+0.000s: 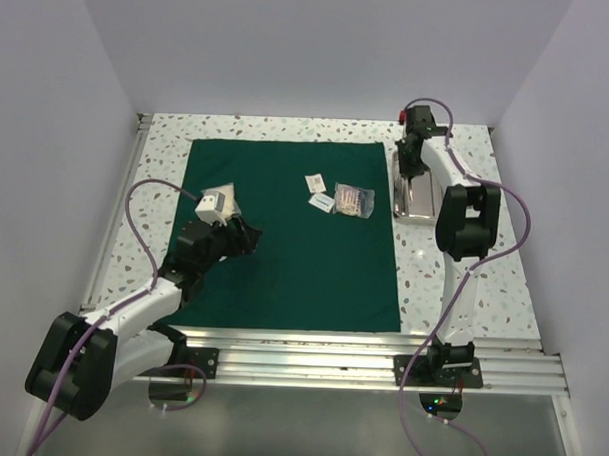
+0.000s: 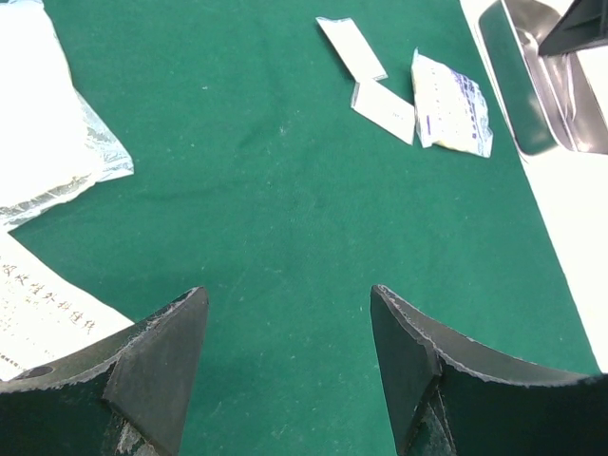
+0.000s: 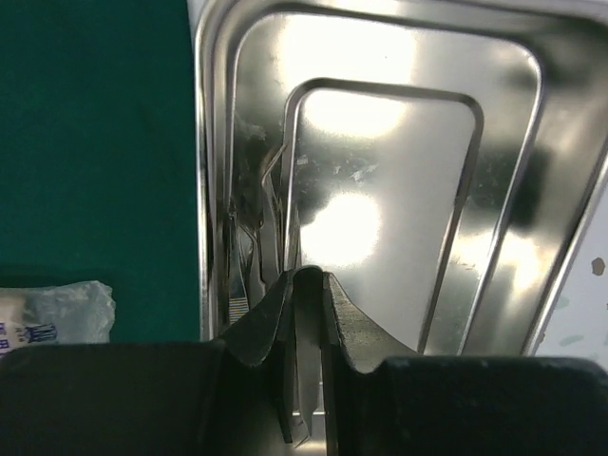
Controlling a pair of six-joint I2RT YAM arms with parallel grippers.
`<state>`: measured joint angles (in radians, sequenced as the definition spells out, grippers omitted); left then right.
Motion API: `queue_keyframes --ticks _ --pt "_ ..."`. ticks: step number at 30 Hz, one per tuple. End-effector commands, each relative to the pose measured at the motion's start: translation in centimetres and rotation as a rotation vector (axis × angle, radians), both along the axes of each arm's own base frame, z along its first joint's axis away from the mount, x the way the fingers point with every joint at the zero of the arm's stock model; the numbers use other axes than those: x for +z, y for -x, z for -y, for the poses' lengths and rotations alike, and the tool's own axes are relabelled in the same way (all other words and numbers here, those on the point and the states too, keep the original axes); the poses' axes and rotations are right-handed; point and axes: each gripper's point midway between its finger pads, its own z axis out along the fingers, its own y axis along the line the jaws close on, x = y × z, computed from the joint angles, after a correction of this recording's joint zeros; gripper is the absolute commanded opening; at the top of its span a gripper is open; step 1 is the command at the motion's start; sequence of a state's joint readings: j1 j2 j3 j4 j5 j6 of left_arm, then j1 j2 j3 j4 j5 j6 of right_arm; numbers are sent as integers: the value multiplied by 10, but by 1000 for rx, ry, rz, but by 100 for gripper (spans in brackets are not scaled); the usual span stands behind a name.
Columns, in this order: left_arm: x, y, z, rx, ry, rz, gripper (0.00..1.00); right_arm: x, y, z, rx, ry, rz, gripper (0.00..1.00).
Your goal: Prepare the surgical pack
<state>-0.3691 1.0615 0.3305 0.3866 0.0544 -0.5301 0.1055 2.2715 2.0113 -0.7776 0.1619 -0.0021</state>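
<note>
- The surgical pack [image 1: 293, 278] is a dark green, matte fabric sheet. It lies flat and unfolded as a near-square on the speckled table [image 1: 453, 283]. Up close the cloth shows faint pale lint specks.
- My left gripper [image 2: 285, 304] hangs over the sheet's left half. Its fingers [image 2: 161, 351] are spread wide, with nothing between them but green cloth.
- Outboard of the left finger lie a clear bag [image 2: 43, 114] of white material and a printed sheet [image 2: 38, 313], both on the cloth.
- Ahead of the left fingers and off to the right sit two white sachets [image 2: 383, 109] and a printed pouch [image 2: 451, 104], close together on the green.
- My right gripper [image 3: 306, 280] is down in the steel tray [image 3: 380, 190], clenched on a thin steel instrument [image 3: 304, 380] pinched between its fingers. I cannot tell what kind.
- The tray stands on the table just off the sheet's right edge. I cannot tell whether they touch.
- More slim steel pieces lie ahead of the right fingers, against the tray's left wall.
</note>
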Motion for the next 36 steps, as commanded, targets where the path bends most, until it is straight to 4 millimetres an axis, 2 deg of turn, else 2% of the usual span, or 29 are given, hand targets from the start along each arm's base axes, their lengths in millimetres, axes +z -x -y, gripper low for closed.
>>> queue_keyframes --ticks 1,2,4,7,11,12,13,14,17,19,20,21,24,27,32,36 --pt "9 -5 1 -7 -11 44 73 -4 3 3 -3 18 14 10" --pt "9 -5 1 -9 -11 43 73 -5 4 3 -3 18 16 16" --pt "9 -5 1 -10 -10 44 73 -7 4 2 -12 8 23 20" --pt "10 -5 1 -11 -11 48 73 5 3 1 -37 -7 58 28" --pt "12 -5 -1 -2 -18 54 73 35 8 0 -59 -13 135 40" --pt "13 -5 -2 2 -18 57 73 35 10 0 -68 -18 148 45" --pt "13 -5 -2 3 -21 58 74 55 13 -4 -65 -29 193 46" --pt "14 -5 -2 4 -21 60 74 61 15 -6 -62 -37 208 47" --pt "12 -5 -2 3 -25 59 74 84 24 -29 -23 -122 268 49" --pt "12 -6 -4 8 -33 62 74 81 34 -51 19 -198 260 50" --pt "12 -6 -4 9 -35 62 74 91 36 -63 36 -244 287 50" --pt "11 -7 -5 16 -39 61 74 86 42 -79 63 -273 271 51" --pt "14 -9 -6 20 -47 62 74 76 45 -110 104 -266 236 59" --pt "18 -12 -3 14 -42 62 74 58 47 -133 120 -278 188 64" --pt "22 -19 5 -3 -9 55 74 31 41 -136 29 -293 164 67" --pt "28 -28 15 -25 10 49 74 1 43 -137 -22 -303 121 69"
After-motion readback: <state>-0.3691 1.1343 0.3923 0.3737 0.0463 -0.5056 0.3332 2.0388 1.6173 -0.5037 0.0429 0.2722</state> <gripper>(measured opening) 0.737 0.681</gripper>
